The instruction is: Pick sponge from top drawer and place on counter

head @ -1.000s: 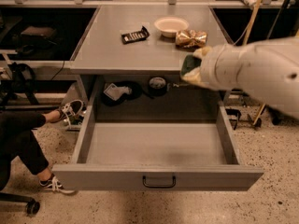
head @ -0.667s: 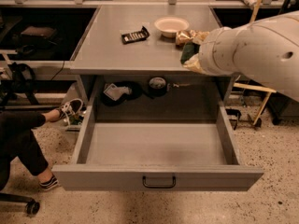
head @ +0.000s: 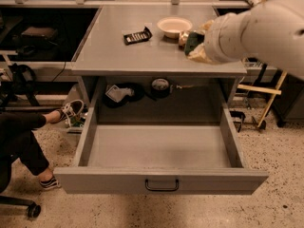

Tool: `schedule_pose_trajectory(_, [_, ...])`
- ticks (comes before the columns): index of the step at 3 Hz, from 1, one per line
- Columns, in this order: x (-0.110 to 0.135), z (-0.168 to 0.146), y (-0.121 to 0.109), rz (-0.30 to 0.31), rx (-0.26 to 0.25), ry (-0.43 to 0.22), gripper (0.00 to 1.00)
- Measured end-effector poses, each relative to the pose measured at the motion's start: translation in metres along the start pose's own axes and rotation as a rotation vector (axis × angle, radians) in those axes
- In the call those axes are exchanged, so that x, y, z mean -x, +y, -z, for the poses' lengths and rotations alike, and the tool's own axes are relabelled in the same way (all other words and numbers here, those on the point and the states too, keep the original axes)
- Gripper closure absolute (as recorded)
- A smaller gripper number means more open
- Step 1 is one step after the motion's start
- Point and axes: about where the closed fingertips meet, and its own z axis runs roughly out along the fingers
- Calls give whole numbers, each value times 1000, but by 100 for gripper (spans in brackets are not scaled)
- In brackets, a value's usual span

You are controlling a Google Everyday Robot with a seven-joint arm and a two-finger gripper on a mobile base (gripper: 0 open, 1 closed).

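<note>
The sponge, dark green over a yellowish base, is held at the tip of my white arm, just above the right part of the grey counter. My gripper is mostly hidden behind the arm's bulk and is closed on the sponge. The top drawer is pulled fully out below the counter, with its dark pull handle at the front centre. Its grey floor is bare except at the back.
A white bowl and a black flat packet lie on the counter's far part, the bowl close to the sponge. Dark items sit in the back of the drawer. A person's leg and shoe are at left, a wooden frame at right.
My arm has risen and moved back with the sponge, from in front of the counter's edge to above the counter's right part near the bowl.
</note>
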Motion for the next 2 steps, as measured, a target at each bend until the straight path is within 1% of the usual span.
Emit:
schedule_pose_trajectory(1, [-2, -49, -14, 102, 118, 2, 100])
schedule_pose_trajectory(2, [-8, -104, -27, 243, 232, 55, 100])
